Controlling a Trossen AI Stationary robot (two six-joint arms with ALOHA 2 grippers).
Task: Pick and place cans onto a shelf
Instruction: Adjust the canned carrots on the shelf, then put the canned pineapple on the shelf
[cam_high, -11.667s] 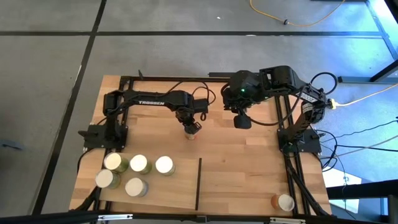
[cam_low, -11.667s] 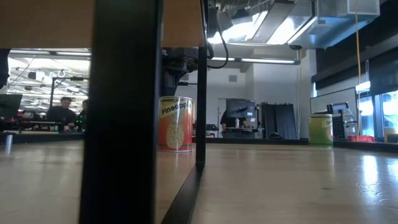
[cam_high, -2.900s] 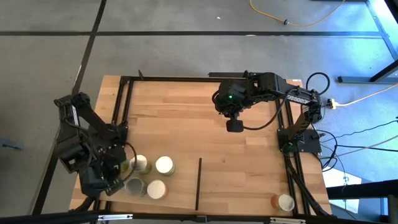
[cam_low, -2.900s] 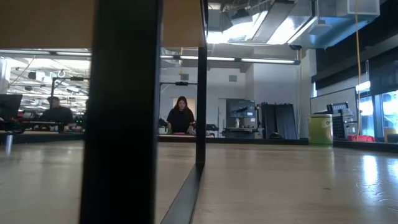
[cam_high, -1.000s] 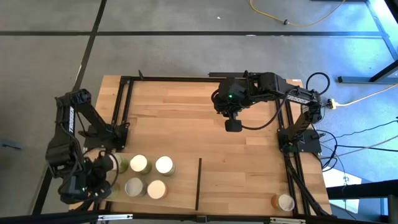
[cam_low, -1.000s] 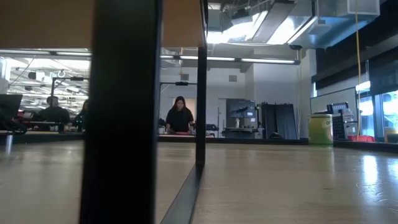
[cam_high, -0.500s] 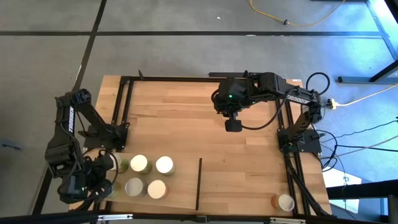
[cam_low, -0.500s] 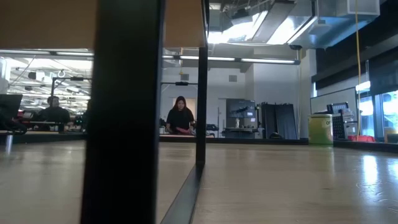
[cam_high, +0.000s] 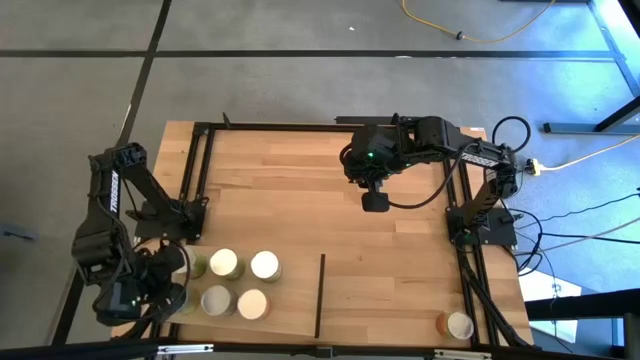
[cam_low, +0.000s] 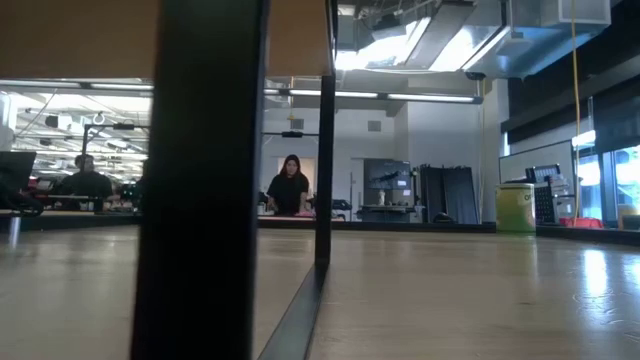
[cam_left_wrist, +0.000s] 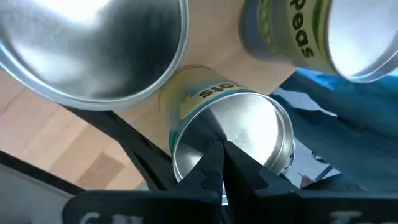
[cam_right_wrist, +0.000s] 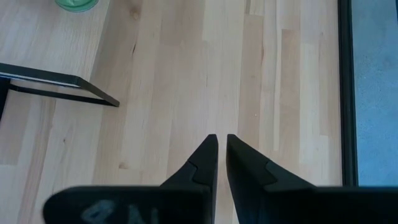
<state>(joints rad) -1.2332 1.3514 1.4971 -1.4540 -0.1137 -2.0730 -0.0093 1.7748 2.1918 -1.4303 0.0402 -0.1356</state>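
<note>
Several cans with pale round tops stand upright in a cluster on the pale shelf (cam_high: 295, 300), at the table's near left, among them two cans (cam_high: 222, 263) (cam_high: 252, 304). My left gripper (cam_high: 150, 285) hangs shut above the cluster's left end. In the left wrist view its gripper (cam_left_wrist: 221, 155) points down over a green can's silver lid (cam_left_wrist: 249, 134), beside a peas can (cam_left_wrist: 305, 31) and another lid (cam_left_wrist: 93, 43). My right gripper (cam_high: 375, 200) waits shut above the bare far middle of the table; the right wrist view shows that gripper (cam_right_wrist: 222, 140) with nothing in it.
The shelf's thin dark divider (cam_high: 320, 295) stands upright at its right edge and fills the left of the low view as a dark post (cam_low: 205, 180). One more can (cam_high: 458, 325) stands alone at the near right corner. Black frame rails (cam_high: 195, 180) run along the table's sides.
My left gripper has tipped a little at the wrist while moving across from the table's middle to above the left cans, and it has closed. The cans have kept their places.
</note>
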